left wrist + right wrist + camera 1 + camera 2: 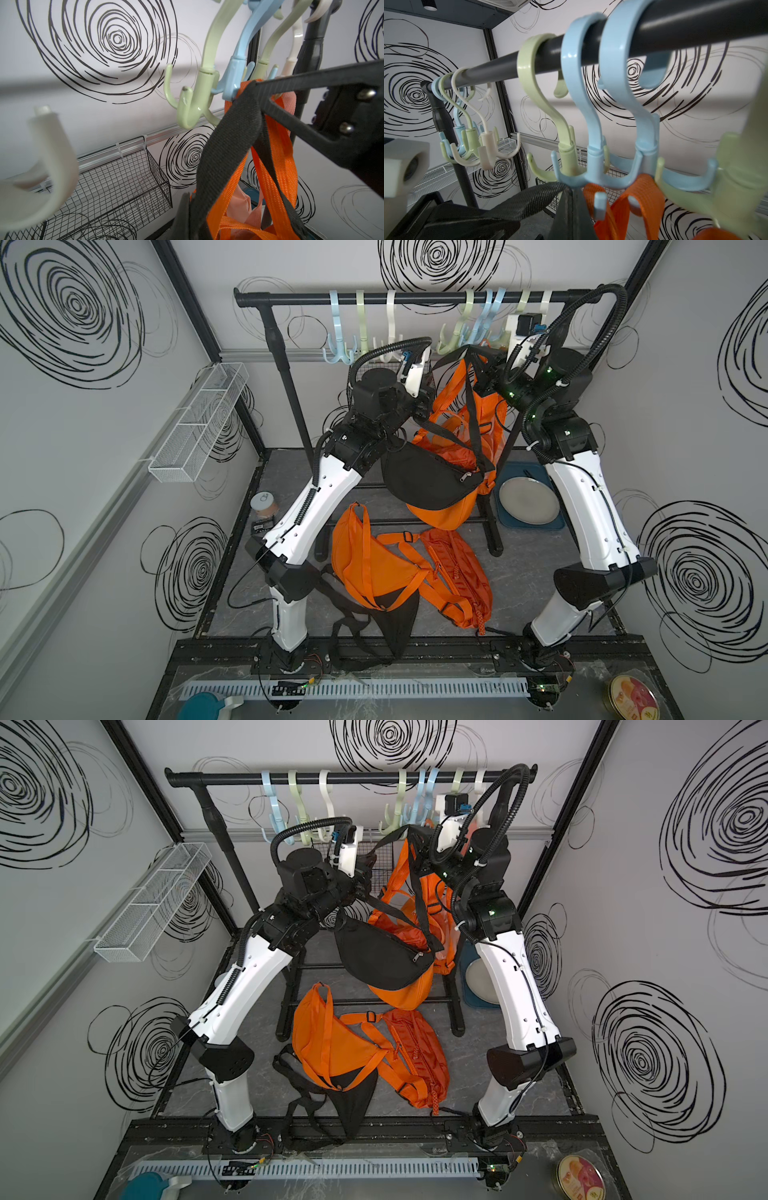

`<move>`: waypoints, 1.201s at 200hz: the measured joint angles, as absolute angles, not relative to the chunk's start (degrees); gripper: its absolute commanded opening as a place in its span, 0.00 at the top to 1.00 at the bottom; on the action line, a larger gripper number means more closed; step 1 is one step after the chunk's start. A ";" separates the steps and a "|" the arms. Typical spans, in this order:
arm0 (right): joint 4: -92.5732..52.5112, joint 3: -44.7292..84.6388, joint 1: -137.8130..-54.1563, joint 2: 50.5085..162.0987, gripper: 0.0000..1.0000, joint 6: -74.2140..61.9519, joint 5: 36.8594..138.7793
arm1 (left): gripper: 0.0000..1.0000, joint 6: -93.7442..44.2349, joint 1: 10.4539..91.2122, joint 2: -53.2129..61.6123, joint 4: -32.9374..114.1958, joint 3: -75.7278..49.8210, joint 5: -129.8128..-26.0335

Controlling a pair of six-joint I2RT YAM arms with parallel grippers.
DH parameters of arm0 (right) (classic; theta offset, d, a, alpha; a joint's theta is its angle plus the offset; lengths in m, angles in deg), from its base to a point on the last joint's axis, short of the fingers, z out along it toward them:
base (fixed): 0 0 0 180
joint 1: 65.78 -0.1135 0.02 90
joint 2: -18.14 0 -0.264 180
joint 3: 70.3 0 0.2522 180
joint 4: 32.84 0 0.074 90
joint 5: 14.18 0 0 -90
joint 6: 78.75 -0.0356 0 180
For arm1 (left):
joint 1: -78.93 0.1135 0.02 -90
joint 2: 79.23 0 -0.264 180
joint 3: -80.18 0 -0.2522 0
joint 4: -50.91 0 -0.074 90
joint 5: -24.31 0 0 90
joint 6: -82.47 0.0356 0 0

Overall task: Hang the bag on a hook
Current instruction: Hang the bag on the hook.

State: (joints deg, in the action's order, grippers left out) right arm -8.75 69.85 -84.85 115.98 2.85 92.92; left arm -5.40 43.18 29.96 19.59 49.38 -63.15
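The rack point(415, 298) stands along the desk's point(540, 572) rear edge, and both arms reach up toward its rail. The left arm point(316, 497) leans in from the front left. The right arm point(586, 506) rises from the front right, its wrist tipped up under the hooks.

The black bag point(428, 481) hangs in the air between them, clear of the desk and in front of an orange bag point(449, 510) that already hangs from the rack. More bags point(374, 564) lie in a heap near the front edge.

The black bag's strap point(232, 133) runs up to a peak just below the blue hook point(612, 176), which already carries an orange strap. The right gripper point(259, 95) is clamped on the black strap at that peak. The left gripper point(426, 406) is closed, apparently on the same strap lower down.

The lift looks done. The strap appears to sit under the prongs rather than over one, though the wrist views leave this uncertain. Looping it on and letting go remain.
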 measured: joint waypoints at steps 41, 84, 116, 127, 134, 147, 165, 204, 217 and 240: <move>-10.46 67.40 -86.08 114.93 1.00 1.80 93.14 | 1.00 -6.06 44.82 29.98 18.82 49.38 -64.22; -9.47 68.17 -86.49 115.09 0.84 1.63 93.01 | 1.00 -6.54 45.83 30.77 18.78 49.38 -65.36; -8.18 69.04 -86.49 115.35 0.75 1.28 92.95 | 1.00 -6.65 46.00 32.08 17.05 49.38 -65.73; -8.36 67.91 -86.49 115.06 0.73 1.12 92.95 | 1.00 -6.65 46.07 32.47 16.61 49.38 -65.73; -8.42 66.60 -86.51 114.65 0.71 1.04 92.90 | 1.00 -6.65 46.18 32.62 16.46 49.38 -65.73; -8.47 64.02 -86.64 113.84 0.66 0.95 92.95 | 1.00 -6.69 46.46 32.67 16.18 49.38 -65.75; -8.62 59.91 -87.08 112.24 0.61 1.14 93.12 | 1.00 -6.85 47.23 32.67 16.35 49.38 -65.75; -10.39 47.71 -88.87 104.77 0.51 1.67 93.38 | 1.00 -7.59 49.17 33.48 16.72 50.54 -65.75; -11.40 42.60 -89.44 101.53 0.49 1.76 93.56 | 1.00 -7.85 49.39 35.14 16.98 52.83 -65.88; -12.49 35.41 -90.12 97.58 0.47 1.73 93.97 | 0.93 -8.31 49.41 37.26 17.60 54.54 -66.56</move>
State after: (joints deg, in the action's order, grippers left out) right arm -12.49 35.41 -90.12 97.58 1.73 93.97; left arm -8.31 49.41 37.26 17.60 54.54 -66.56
